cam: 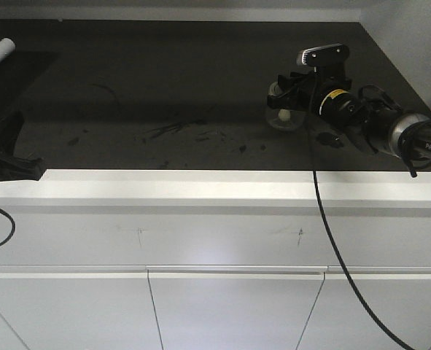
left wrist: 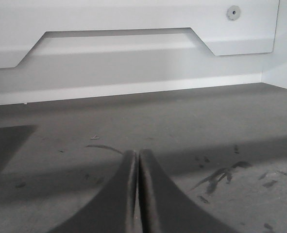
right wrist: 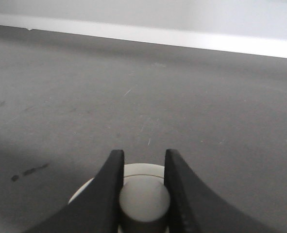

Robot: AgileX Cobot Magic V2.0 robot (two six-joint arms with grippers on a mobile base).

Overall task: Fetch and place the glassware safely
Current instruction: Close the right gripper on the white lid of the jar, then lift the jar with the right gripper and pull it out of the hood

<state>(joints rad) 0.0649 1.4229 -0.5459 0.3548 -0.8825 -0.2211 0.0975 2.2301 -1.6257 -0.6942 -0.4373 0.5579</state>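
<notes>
Left gripper: at the 9 o'clock edge of the front view, low over the near left of the counter. In the left wrist view its two dark fingers are pressed flat together with nothing between them.
Countertop: dark and matte, running back to a white wall. White cabinet fronts lie below its pale front edge.
Scuff marks: dark streaks and specks on the countertop, toward 11 o'clock from the middle of the front view, well apart from both grippers.
Glass jar: toward 2 o'clock in the front view, on the right part of the countertop and under the right arm's tip. Clear body, cream-white round lid. Whether its base touches the surface cannot be told.
Right gripper: reaches in from 3 o'clock. In the right wrist view its fingers stand either side of the lid's central knob and press against it, closed on it.
Black cable: hangs from the right arm, crossing the cabinet fronts toward 5 o'clock.
</notes>
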